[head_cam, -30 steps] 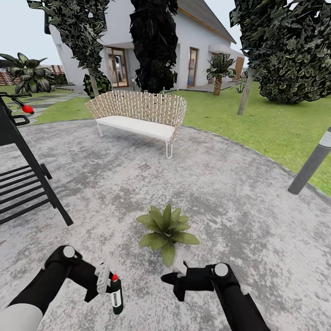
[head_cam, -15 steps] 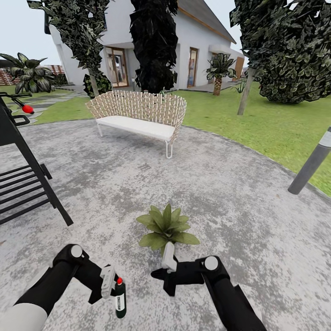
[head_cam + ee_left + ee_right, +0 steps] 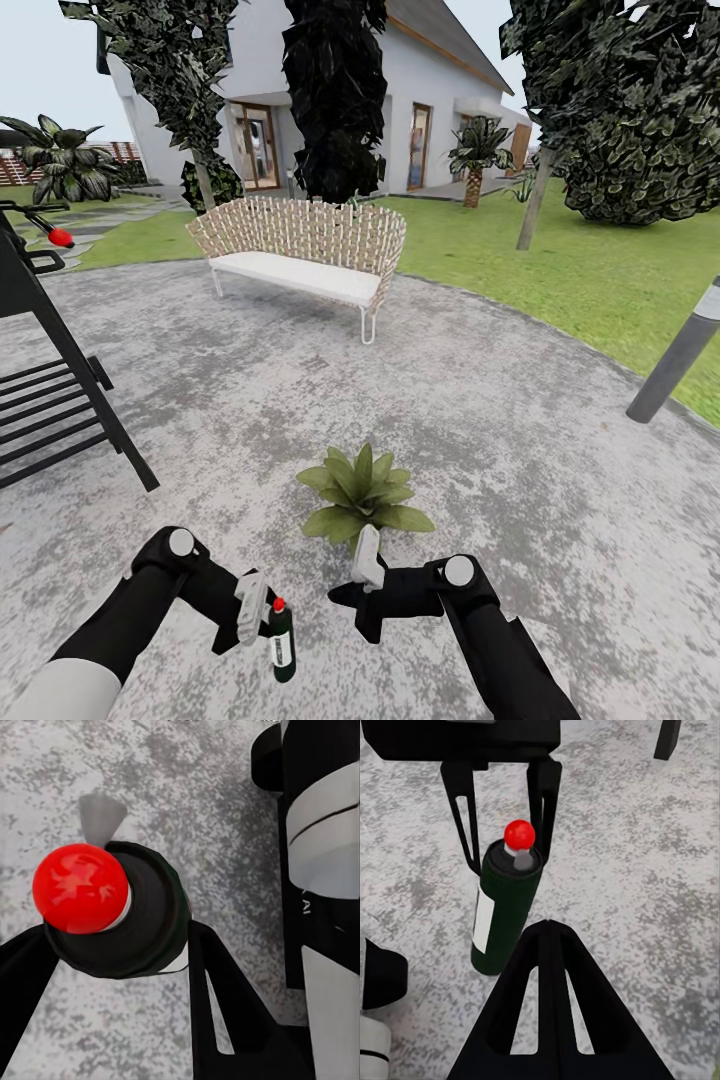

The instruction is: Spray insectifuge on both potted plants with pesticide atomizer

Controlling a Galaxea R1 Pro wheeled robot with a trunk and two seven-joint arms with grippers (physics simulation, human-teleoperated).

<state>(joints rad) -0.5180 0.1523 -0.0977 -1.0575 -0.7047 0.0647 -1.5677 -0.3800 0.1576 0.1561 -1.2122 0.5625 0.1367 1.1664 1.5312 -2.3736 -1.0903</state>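
The atomizer [image 3: 282,642] is held upright, red nozzle up, at the lower left of centre of the head view, clamped in the left claw [image 3: 262,625]. The plant [image 3: 363,497] lies up and to the right of it, just beyond the right claw [image 3: 352,592], whose opening cannot be told. The left arm is judged to carry the spray, the bottle's long axis kept vertical and the nozzle turned toward the leaves.

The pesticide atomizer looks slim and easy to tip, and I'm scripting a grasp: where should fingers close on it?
Grip the pesticide atomizer across its straight dark body, below the red nozzle, from the side: it stands upright, as the left gripper straddles it.
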